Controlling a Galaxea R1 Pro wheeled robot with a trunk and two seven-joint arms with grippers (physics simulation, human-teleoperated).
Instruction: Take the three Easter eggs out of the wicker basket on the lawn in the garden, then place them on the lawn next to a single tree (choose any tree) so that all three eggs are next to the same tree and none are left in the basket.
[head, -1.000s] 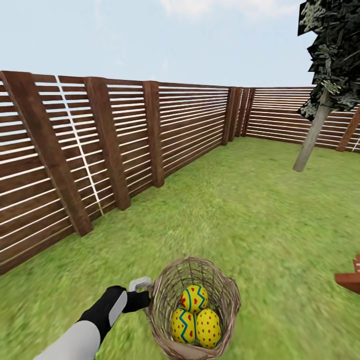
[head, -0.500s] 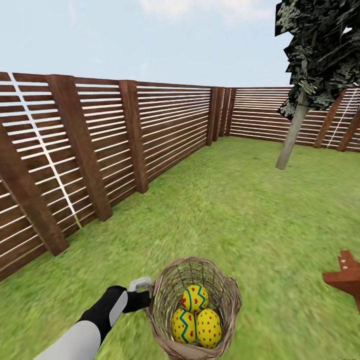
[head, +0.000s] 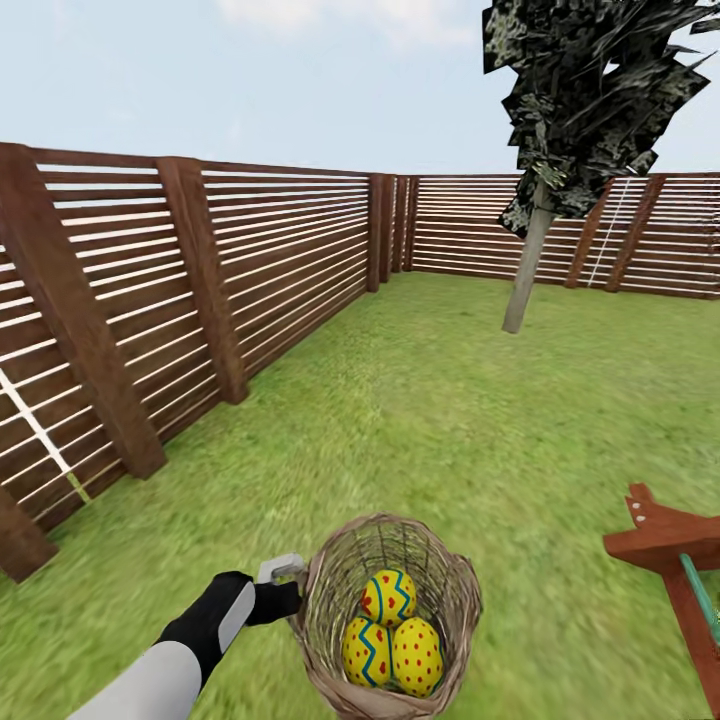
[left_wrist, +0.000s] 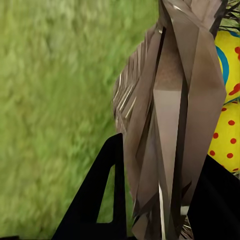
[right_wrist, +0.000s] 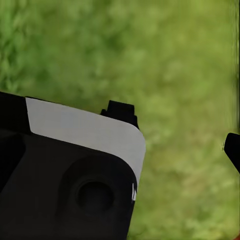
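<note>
Three eggs (head: 391, 630): lying together inside the basket (head: 455, 590), which is hanging off the ground at the left gripper's (head: 292, 592) tip.
Left gripper: clamping the basket's rim, a finger (left_wrist: 97, 200) on each side of the wicker.
Right gripper (right_wrist: 177, 127): fingertips standing apart over the lawn (head: 480, 420), gripping nothing.
Tree (head: 528, 262): standing well ahead, near the fence (head: 260, 260).

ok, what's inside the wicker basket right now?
Three Easter eggs inside the wicker basket, touching in a cluster. The basket's floor beneath them is covered. Left pincer grips its rim.
</note>
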